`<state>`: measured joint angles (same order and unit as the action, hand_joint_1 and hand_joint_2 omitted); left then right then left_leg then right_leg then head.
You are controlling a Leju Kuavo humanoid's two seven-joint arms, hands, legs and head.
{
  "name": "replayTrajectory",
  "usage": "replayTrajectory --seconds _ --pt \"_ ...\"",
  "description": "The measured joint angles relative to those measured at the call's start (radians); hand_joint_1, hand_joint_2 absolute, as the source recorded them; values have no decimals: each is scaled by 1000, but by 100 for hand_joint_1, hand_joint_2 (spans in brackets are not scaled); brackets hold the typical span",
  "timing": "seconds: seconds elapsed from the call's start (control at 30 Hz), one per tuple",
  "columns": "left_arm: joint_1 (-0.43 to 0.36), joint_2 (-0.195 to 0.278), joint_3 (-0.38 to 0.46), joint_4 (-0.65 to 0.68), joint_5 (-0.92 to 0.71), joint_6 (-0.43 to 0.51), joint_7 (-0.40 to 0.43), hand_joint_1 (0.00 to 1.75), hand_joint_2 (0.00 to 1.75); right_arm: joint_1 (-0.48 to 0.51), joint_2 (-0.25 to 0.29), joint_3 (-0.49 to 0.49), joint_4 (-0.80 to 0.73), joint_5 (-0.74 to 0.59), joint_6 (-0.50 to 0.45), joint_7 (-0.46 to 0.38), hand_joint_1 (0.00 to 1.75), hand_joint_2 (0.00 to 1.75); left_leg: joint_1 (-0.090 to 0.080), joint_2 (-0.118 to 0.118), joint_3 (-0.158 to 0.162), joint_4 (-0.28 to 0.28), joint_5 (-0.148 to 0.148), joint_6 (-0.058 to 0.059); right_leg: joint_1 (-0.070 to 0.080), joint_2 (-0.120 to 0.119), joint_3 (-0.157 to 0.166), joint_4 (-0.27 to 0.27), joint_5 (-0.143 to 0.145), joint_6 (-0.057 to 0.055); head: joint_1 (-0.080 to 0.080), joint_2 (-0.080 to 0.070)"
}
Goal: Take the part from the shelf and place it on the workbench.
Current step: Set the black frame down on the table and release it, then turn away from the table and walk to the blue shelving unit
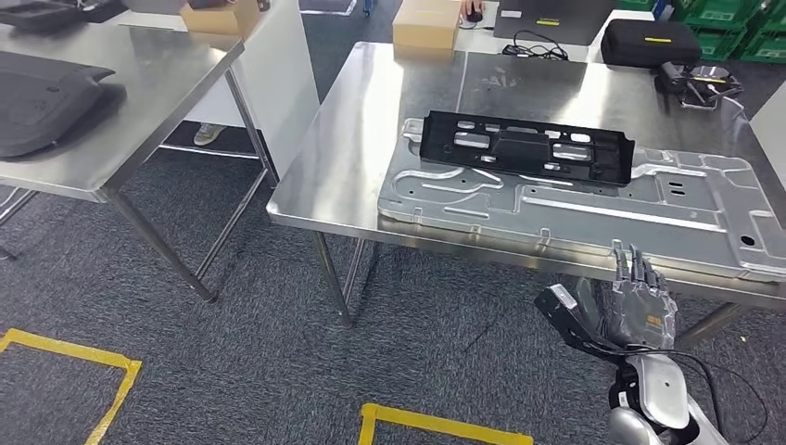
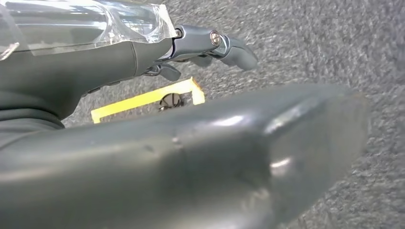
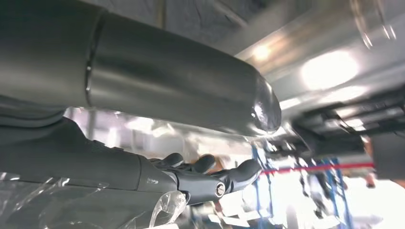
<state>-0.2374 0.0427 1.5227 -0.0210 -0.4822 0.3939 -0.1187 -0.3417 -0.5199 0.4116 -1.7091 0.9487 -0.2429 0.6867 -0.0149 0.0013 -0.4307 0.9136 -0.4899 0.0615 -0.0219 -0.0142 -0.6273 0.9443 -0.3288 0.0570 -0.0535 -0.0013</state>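
A long black plastic part (image 1: 524,148) lies flat on a silver stamped metal plate (image 1: 593,211) on the steel workbench (image 1: 343,176). My right hand (image 1: 628,301) hangs just below the workbench's front edge, at the right. It is open, its fingers point up toward the edge, and it holds nothing. The right wrist view shows this hand (image 3: 157,86) with spread fingers (image 3: 205,179) in front of the table. In the left wrist view my left hand (image 2: 143,143) hangs over grey carpet, its fingers (image 2: 210,45) apart and empty.
A second steel table (image 1: 139,102) at the left carries dark grey moulded parts (image 1: 42,102). A cardboard box (image 1: 426,23), a black case (image 1: 649,42) and cables sit at the workbench's far side. A person's hand (image 1: 473,11) rests there. Yellow tape (image 1: 436,426) marks the carpet.
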Motion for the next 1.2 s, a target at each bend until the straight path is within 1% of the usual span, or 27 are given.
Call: replayTrajectory --seconds 0.03,0.07,0.1,0.17,0.2,0.23,0.27,0.3,0.33,0.4,0.43,0.5,0.53,0.57,0.63,0.7,0.73,0.77,0.8,0.87,0.93,0.97,1.03,1.07,1.1,1.17,1.2 --pt "0 -1 0 0 1 3 -1 0 0 27 0 -12 17 -27 -20 -1 0 0 1 0 -8 -5 13 6 -1 2 -4 2 -6 5 0 0" --pt "-1 -2 0 0 3 5 -2 0 0 54 1 -24 38 -56 -46 -4 0 0 3 1 -17 -9 28 14 -1 4 -12 18 -32 10 0 0" --pt "-2 -4 0 0 4 6 -2 0 0 81 2 -34 63 -82 -75 -10 0 0 5 2 -30 -13 44 20 -2 6 -25 54 -78 13 0 0" --pt "-1 -7 0 0 5 6 -3 0 0 127 6 -51 122 -135 -128 -28 0 0 3 1 -60 -12 71 28 -2 9 -55 181 -187 18 0 0" --pt "0 -8 0 0 3 4 -2 0 0 149 8 -58 157 -169 -148 -40 0 0 2 0 -75 -11 84 28 -2 10 -64 246 -214 21 0 0" --pt "2 -9 0 0 1 0 0 0 0 169 14 -64 197 -213 -167 -58 0 0 2 -1 -91 -10 97 28 -2 11 -63 289 -214 24 0 0" --pt "3 -10 0 0 -2 -4 3 0 0 185 21 -70 242 -262 -181 -81 0 0 2 -2 -107 -7 108 26 -3 11 -47 301 -193 26 0 0" --pt "4 -10 0 0 -6 -10 6 0 0 197 31 -74 288 -307 -195 -111 0 0 2 -2 -124 -3 118 23 -4 11 -14 274 -163 27 0 0" --pt "4 -10 0 0 -9 -14 9 0 0 204 42 -77 339 -352 -209 -146 0 0 2 -2 -139 4 125 19 -6 11 34 214 -141 28 0 0" --pt "3 -10 0 0 -14 -24 14 0 0 211 67 -86 453 -443 -222 -225 0 0 -1 -1 -163 23 135 9 -4 11 130 70 -145 24 0 0" --pt "2 -10 0 0 -15 -30 15 0 0 212 86 -93 528 -505 -220 -274 0 0 -2 1 -171 30 139 3 -2 12 157 22 -158 18 0 0" --pt "2 -9 0 0 -12 -39 16 0 0 225 128 -112 680 -634 -203 -371 0 0 -2 1 -177 34 152 -7 2 10 162 -1 -164 1 0 0" --pt "4 -9 0 0 -8 -43 16 0 0 232 150 -121 754 -688 -187 -411 0 0 1 1 -181 39 148 -13 2 7 157 -2 -158 -8 0 0" --pt "8 -8 0 0 -5 -46 16 0 0 240 170 -129 818 -730 -167 -433 0 0 3 0 -189 57 126 -20 2 3 149 -2 -149 -18 0 0" --pt "15 -6 0 0 -1 -54 14 0 0 254 209 -146 933 -781 -113 -438 0 0 9 -1 -221 151 30 -35 0 0 125 -2 -127 -31 0 0" --pt "17 -4 0 0 -4 -64 14 0 0 266 249 -160 1029 -802 -50 -398 0 0 13 -1 -251 287 -60 -45 0 0 94 -1 -105 -35 0 0" --pt "17 -2 0 0 -5 -69 14 0 0 270 270 -165 1075 -807 -17 -365 0 0 14 -1 -250 331 -71 -47 1 0 78 -1 -94 -35 0 0" --pt "17 -2 0 0 -2 -73 13 0 0 272 293 -171 1118 -813 13 -327 0 0 14 -1 -234 343 -59 -46 1 0 63 0 -83 -35 0 0" --pt "17 -2 0 0 2 -76 10 0 0 274 315 -177 1156 -821 37 -293 0 0 14 -1 -200 317 -32 -43 2 1 50 0 -72 -34 0 0" --pt "14 1 0 0 16 -78 2 0 0 277 358 -191 1214 -838 60 -257 0 0 8 -2 -88 171 8 -28 4 5 29 0 -53 -30 -1 0" --pt "8 4 0 0 27 -77 -6 0 0 278 393 -202 1257 -843 62 -259 0 0 1 -3 9 20 -1 -13 5 7 19 -2 -33 -23 0 0" --pt "6 6 0 0 32 -75 -9 0 0 277 408 -206 1276 -844 60 -266 0 0 -3 -4 29 -19 -8 -8 4 8 16 -4 -23 -18 0 0" --pt "6 7 0 0 41 -71 -16 0 0 277 426 -214 1312 -840 53 -289 0 0 -3 -2 21 -31 5 -2 1 10 13 -9 -10 -6 -1 0" --pt "6 7 0 0 46 -69 -19 0 0 276 432 -217 1328 -840 48 -301 0 0 -1 0 13 -35 16 4 0 12 7 1 -26 -2 -1 0" --pt "6 7 0 0 49 -68 -20 0 0 275 438 -221 1342 -840 44 -311 0 0 1 1 4 -37 28 10 0 13 -4 30 -63 2 0 0" --pt "6 7 0 0 53 -66 -21 0 0 273 445 -227 1367 -841 39 -327 0 0 2 3 -20 -38 50 18 -1 14 -39 152 -176 7 0 0" --pt "6 7 0 0 53 -66 -21 0 0 272 448 -229 1377 -841 37 -333 0 0 1 3 -32 -36 61 19 -1 14 -54 225 -218 10 -1 0"
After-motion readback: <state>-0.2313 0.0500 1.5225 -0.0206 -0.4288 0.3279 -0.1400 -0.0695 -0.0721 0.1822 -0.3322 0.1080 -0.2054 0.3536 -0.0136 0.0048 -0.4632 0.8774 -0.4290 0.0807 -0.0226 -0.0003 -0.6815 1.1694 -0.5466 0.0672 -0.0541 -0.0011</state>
